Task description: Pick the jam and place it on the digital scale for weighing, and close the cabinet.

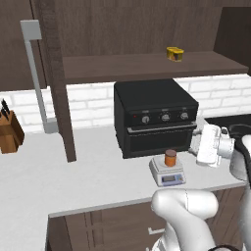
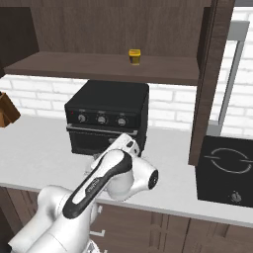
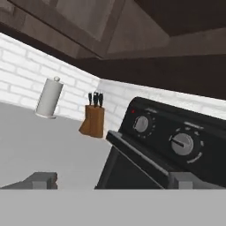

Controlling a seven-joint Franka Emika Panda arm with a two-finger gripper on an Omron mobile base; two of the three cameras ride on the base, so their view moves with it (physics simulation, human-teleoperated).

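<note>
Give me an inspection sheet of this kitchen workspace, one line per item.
Surface: light grey counter.
Job's things: jam stands upright on the digital scale, in front of the oven; cabinet door stands open, handle swung outward.
Clutter: black oven, knife block, paper towel roll, small yellow object on the cabinet shelf, cooktop.
End effector: the end effector is open, holding nothing, right of the scale and apart from the jam, facing the oven front.
Cables: nothing seen.
Surroundings: white brick backsplash, dark base cabinets.
</note>
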